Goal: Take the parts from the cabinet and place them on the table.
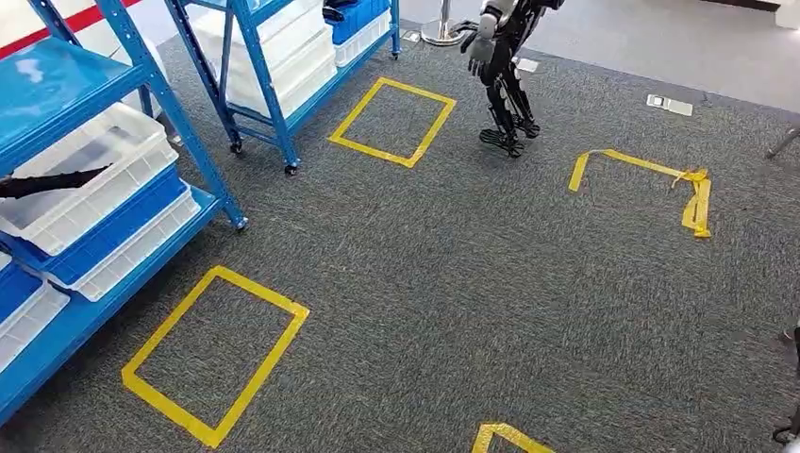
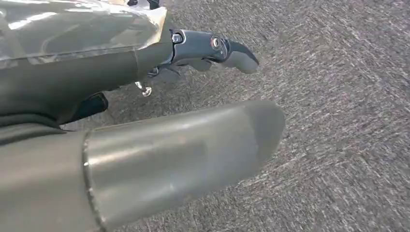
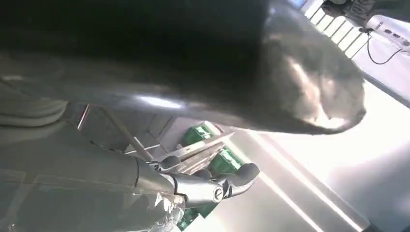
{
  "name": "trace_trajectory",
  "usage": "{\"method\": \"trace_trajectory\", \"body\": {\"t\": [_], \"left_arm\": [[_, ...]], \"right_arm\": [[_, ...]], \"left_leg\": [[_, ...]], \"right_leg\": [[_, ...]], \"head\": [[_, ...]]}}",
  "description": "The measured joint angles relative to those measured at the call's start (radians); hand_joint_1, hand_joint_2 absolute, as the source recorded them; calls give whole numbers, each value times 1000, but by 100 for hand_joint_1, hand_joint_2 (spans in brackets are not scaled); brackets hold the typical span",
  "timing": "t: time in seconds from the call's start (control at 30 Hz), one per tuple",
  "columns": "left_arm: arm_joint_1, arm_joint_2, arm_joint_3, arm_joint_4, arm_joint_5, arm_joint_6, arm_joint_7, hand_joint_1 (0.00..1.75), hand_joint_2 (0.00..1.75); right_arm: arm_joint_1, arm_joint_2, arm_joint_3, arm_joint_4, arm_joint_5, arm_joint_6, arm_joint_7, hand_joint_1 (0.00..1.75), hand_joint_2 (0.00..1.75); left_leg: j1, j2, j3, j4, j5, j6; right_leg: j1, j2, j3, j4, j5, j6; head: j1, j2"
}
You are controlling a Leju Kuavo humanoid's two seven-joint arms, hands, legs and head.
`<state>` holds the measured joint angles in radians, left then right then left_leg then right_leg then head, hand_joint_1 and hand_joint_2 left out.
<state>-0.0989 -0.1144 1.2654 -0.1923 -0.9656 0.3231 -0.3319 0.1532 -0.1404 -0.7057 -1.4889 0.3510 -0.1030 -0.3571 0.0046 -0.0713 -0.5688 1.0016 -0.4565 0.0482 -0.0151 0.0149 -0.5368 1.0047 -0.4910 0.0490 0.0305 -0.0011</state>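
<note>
We look down on a grey carpet point(image 1: 491, 283) marked with yellow tape squares point(image 1: 215, 354), and we take the nearest blue cabinet point(image 1: 141, 85), at the left of the head view, as our landmark. On its shelves sit white bins point(image 1: 90, 160) stacked over blue bins point(image 1: 113, 222). A black part point(image 1: 47, 181) lies in the upper white bin on the cabinet's bottom shelf, stretched along the bin. Beyond this cabinet stands a second blue cabinet point(image 1: 274, 57) on castors, loaded with more white bins. One tape square lies on the carpet just in front of the nearest cabinet; another point(image 1: 391, 121) lies farther off, beside the second cabinet. Well away from the nearest cabinet, across the carpet, another humanoid robot point(image 1: 500, 66) stands on its black legs, and past it an incomplete, crumpled tape outline point(image 1: 660, 184) lies on the carpet.

In the left wrist view our left hand point(image 2: 193, 53) hangs over the carpet, thumb point(image 2: 183, 159) thick in the foreground, fingers stretched out and apart, holding nothing. In the right wrist view our right hand point(image 3: 203, 186) shows a dark thumb point(image 3: 290, 82) and outstretched fingers with nothing between them; green crates point(image 3: 220, 159) show behind it.
</note>
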Motion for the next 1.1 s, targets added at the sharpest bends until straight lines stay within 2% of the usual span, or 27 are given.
{"method": "trace_trajectory", "body": {"t": [0.03, 0.1, 0.17, 0.27, 0.3, 0.37, 0.4, 0.43, 0.47, 0.53, 0.57, 0.6, 0.63, 0.67, 0.7, 0.73, 0.77, 0.8, 0.83, 0.87, 0.9, 0.93, 0.97, 1.0, 1.03, 1.07, 1.1], "left_arm": [[0, 0, 0, 0, 2, 2, 6, 0, 0], [-1, 0, 0, 0, 5, 8, 18, 0, 0], [-1, 0, 1, 0, 13, 10, 24, 0, 0], [-1, -1, 8, 0, 22, 14, 31, 0, 0], [-2, 0, 10, 0, 22, 18, 32, 0, 0], [-4, -1, 15, 0, 23, 23, 32, 0, 0], [-4, -2, 15, 0, 23, 23, 32, 0, 0], [-4, -4, 16, 0, 24, 26, 32, 0, 0], [-4, -4, 16, 0, 24, 26, 33, 0, 0], [-4, -5, 18, 0, 24, 26, 33, 0, 0], [-4, -5, 18, 0, 24, 26, 33, 0, 0], [-4, -6, 19, 0, 25, 26, 33, 0, 0], [-4, -8, 22, 0, 26, 26, 33, 0, 0], [-4, -8, 23, 0, 26, 26, 33, 0, 0], [-5, -8, 24, 0, 26, 26, 33, 0, 0], [-5, 0, 25, -2, 26, 26, 33, 0, 0], [-7, -2, 25, -2, 26, 27, 32, 0, 0], [-6, -3, 25, -2, 26, 27, 31, 0, 0], [-5, -4, 25, -2, 26, 27, 31, 0, 0], [-5, -3, 25, -2, 26, 27, 31, 0, 0], [-4, -3, 26, -2, 26, 27, 31, 0, 0], [-5, -4, 26, -2, 26, 27, 31, 0, 0], [-6, -5, 26, -2, 28, 27, 31, 0, 0], [-7, -5, 26, -2, 29, 27, 31, 0, 0], [-7, -5, 25, -2, 30, 27, 31, 0, 0], [-7, -5, 26, -2, 32, 27, 31, 0, 0], [-6, -6, 26, -2, 33, 27, 31, 0, 0]], "right_arm": [[0, 0, -1, 0, -1, 1, 0, 0, 0], [1, 1, -1, 0, -1, 2, 0, 0, 0], [1, 1, -1, 0, -1, 2, 0, 0, 0], [2, 2, -1, 0, -1, 2, -1, 0, 0], [5, 5, -1, 0, -1, 2, -2, 0, 0], [7, 5, -1, -6, 2, 3, -3, 0, 0], [9, 5, -1, -8, 2, 2, -3, 0, 0], [8, 5, -2, -9, 2, 3, -4, 0, 0], [8, 5, -2, -9, 2, 3, -4, 0, 0], [14, 10, -5, -8, 2, 3, -4, 0, 0], [17, 12, -5, -8, 2, 4, -4, 0, 0], [18, 13, -6, -9, 3, 5, -4, 0, 0], [18, 13, -7, -10, 5, 5, -4, 0, 0], [19, 14, -7, -11, 6, 5, -5, 0, 0], [19, 17, -7, -11, 8, 6, -4, 0, 0], [16, 25, -6, -9, 8, 9, -4, 0, 0], [22, 27, -8, -16, 9, 10, -5, 0, 0], [23, 29, -8, -15, 10, 12, -3, 0, 0], [21, 32, -9, -15, 12, 12, -3, 0, 0], [20, 33, -8, -15, 13, 12, -5, 0, 0], [19, 33, -9, -15, 13, 12, -5, 0, 0], [20, 34, -10, -15, 15, 12, -5, 0, 0], [19, 34, -11, -15, 17, 13, -5, 0, 0], [19, 34, -13, -15, 18, 13, -5, 0, 0], [19, 35, -14, -15, 19, 13, -5, 0, 0], [19, 35, -14, -14, 21, 14, -5, 0, 0], [17, 35, -14, -14, 24, 16, -5, 0, 0]], "left_leg": [[0, 1, 0, 0, 0, -3], [3, 1, 0, -1, 0, -21], [4, 2, 0, -1, -1, -25], [2, 2, 0, -1, -1, -25], [-4, 3, -5, 9, -5, -18], [-6, 6, 4, -15, 4, -2], [6, 12, 23, -44, 22, -1], [6, 12, 31, -58, 27, 5], [8, 15, 30, -59, 29, 8], [9, 16, 27, -58, 28, 7], [9, 16, 25, -56, 28, 5], [13, 16, 25, -54, 26, -1], [17, 16, 25, -50, 23, -8], [24, 15, 25, -40, 17, -19], [28, 13, 20, -24, 8, -32], [24, 11, 14, -16, 2, -44], [22, 11, 9, 1, -9, -52], [24, 9, 7, -2, -6, -54], [24, 7, 7, -5, -2, -56], [27, 3, 5, -4, -1, -58], [31, 17, 4, 5, -9, -61], [30, 48, -10, 37, -34, -60], [27, 63, -43, 107, -77, -58], [25, 67, -86, 194, -120, -57], [23, 67, -125, 275, -152, -53], [20, 67, -150, 323, -162, -47], [15, 67, -149, 321, -148, -37]], "right_leg": [[1, 0, 0, 0, 0, 0], [2, 0, -1, 1, 0, -1], [3, 0, -1, 1, -1, -1], [1, 0, -2, 1, -1, -1], [-13, 0, 0, -6, 4, 5], [-4, 1, 7, -19, 8, 12], [-5, -3, 4, -5, 3, 10], [-3, -5, -15, 35, -24, 6], [-4, -5, -47, 101, -57, 1], [-13, -5, -117, 245, -115, 3], [-17, -5, -135, 280, -121, 12], [-24, -6, -122, 258, -105, 27], [-29, -6, -88, 193, -74, 44], [-36, -6, -35, 94, -35, 64], [-48, -3, 14, 3, -7, 83], [-37, 6, 3, 17, -20, 78], [-39, 6, 5, 4, -16, 50], [-37, 4, 7, 12, -16, 33], [-33, 1, 4, 20, -16, 21], [-33, 0, 1, 23, -16, 16], [-33, -3, 0, 22, -13, 7], [-31, -5, 0, 21, -12, 2], [-26, -9, -2, 22, -12, 0], [-21, -14, -4, 22, -12, -5], [-14, -18, -6, 22, -12, -8], [-8, -22, -7, 22, -13, -12], [-3, -25, -5, 22, -13, -13]], "head": [[0, 0], [0, 0], [0, 0], [0, 0], [0, 0], [0, 0], [2, 0], [1, 0], [3, 0], [3, 0], [3, 0], [3, 0], [3, 0], [3, 0], [3, 0], [7, 0], [7, 0], [3, 0], [0, 0], [-2, 0], [-3, 0], [-3, 0], [-5, 0], [-5, 0], [-5, 0], [-5, 0], [-6, 0]]}}
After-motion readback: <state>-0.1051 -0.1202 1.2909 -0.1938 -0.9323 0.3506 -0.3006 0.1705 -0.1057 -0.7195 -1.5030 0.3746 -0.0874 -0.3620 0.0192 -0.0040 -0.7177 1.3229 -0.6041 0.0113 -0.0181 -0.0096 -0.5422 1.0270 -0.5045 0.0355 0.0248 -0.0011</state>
